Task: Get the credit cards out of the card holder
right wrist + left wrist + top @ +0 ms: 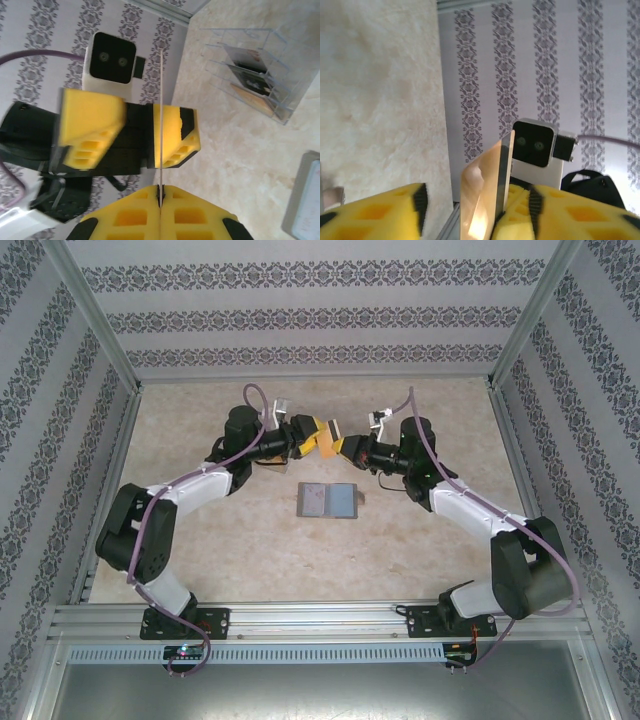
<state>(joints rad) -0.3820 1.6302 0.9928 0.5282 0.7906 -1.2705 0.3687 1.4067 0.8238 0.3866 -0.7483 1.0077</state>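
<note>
**Asker:** What is your right tool doing?

**Me:** My right tool [160, 194] is pinched narrow on the card [485, 195], a tan-gold one. The pads press its two flat faces near one end. From my right wrist I see the card edge-on, as a straight line with no bow in it.

**Asker:** And the other one?

**Me:** My left tool [314, 432] faces it, with the jaws standing wide and the card's free end between them. The card lies close against one finger [545, 210]. I can't tell whether it touches, and the other finger is well off it.

**Asker:** Where is all this relative to the card holder?

**Me:** The card holder [329, 500] lies open and flat on the desk [200, 540]. Both tools meet beyond its far side, with the card lifted clear of it. I can't tell whether more cards sit in its panels. A see-through box [255, 70] stands on the desk, apart from the holder.

**Asker:** How will the card handle?

**Me:** I'd judge it light, thin and slick — stiff enough to hold its shape, but springy if squeezed across its edges. The place to hold it is on the flat faces near an end, never edge to edge. If my left tool takes it over, its pads should close squarely on the faces before my right tool lets go — otherwise it could slip and drop.
</note>
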